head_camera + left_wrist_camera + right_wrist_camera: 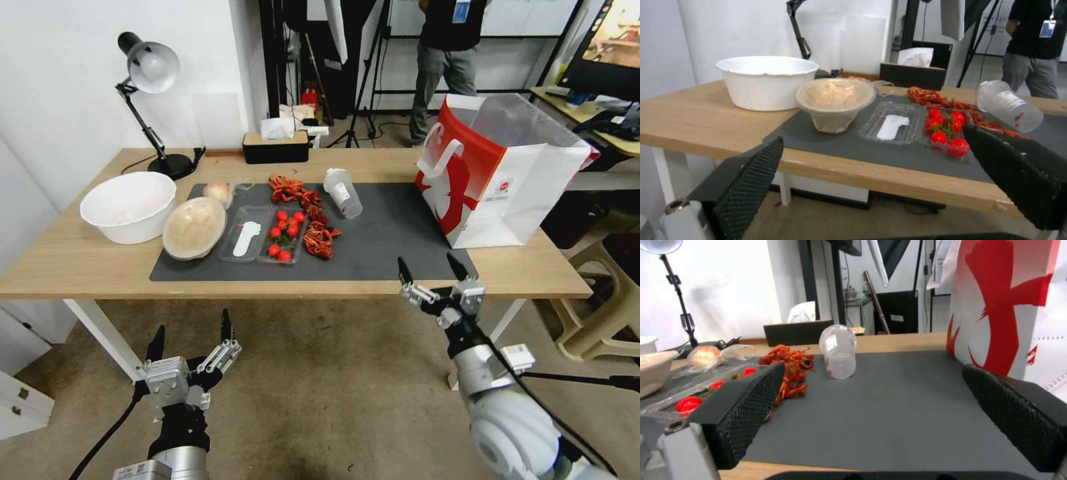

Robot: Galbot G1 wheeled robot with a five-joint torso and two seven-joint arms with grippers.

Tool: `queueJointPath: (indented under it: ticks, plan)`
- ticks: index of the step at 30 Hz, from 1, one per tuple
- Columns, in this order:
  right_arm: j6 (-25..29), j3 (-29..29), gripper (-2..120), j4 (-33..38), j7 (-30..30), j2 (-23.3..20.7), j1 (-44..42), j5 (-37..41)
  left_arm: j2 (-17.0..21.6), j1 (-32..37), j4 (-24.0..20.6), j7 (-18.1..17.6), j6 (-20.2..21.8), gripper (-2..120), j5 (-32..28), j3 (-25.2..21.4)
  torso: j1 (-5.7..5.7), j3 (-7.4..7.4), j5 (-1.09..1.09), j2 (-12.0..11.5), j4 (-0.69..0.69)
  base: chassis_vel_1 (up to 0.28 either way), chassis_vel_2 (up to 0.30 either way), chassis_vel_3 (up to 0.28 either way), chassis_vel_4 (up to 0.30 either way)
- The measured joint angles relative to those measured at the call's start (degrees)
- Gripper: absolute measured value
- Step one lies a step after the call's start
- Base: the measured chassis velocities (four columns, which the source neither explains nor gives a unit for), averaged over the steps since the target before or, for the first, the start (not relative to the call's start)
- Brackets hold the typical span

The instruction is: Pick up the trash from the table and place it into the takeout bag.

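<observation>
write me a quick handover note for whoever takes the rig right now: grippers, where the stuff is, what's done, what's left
Left gripper: open, empty, held above table height in front of the table edge, near side.
Right gripper: open, empty, at the near edge of the dark mat, facing across the mat, bag off to its right.
Takeout bag: upright and open at the right end of the table.
Still out on the mat: clear cup on its side, lidded bowl, small bagged lump, clear tray with tomatoes, red shells.
Done: nothing visibly bagged; the bag's inside is hard to see.
Left: all of it.
</observation>
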Motion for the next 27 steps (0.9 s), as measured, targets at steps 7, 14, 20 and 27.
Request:
queueJointPath:
  ticks: [7,14,20,27]
  plan:
    - [-2.9,-2.6,100,-2.0,0.6,-0.4,5.9,3.5,0.0,0.0,0.1,0.1,-0.1,100,0.0,0.1,0.00,0.01,0.01,0.0,-0.01,0.000,0.000,0.000,0.000]
    - [-8.4,-10.6,100,-9.9,1.2,-0.8,25.5,12.3,0.0,0.2,-0.3,0.1,-0.1,100,-0.2,-0.3,0.00,0.01,0.02,0.0,0.01,0.000,0.000,0.000,0.000]
    - [-12.0,-19.3,100,-17.9,3.5,1.1,40.7,15.9,0.0,0.2,-0.4,0.1,-0.1,100,-0.2,-0.4,0.00,0.01,0.00,0.0,0.01,0.000,0.000,0.000,0.000]
    - [-16.3,-26.7,100,-29.6,4.7,6.2,53.7,17.6,0.0,0.3,-0.6,0.2,-0.1,100,-0.1,-0.3,0.00,0.01,-0.01,0.0,-0.01,0.000,0.000,0.000,0.000]
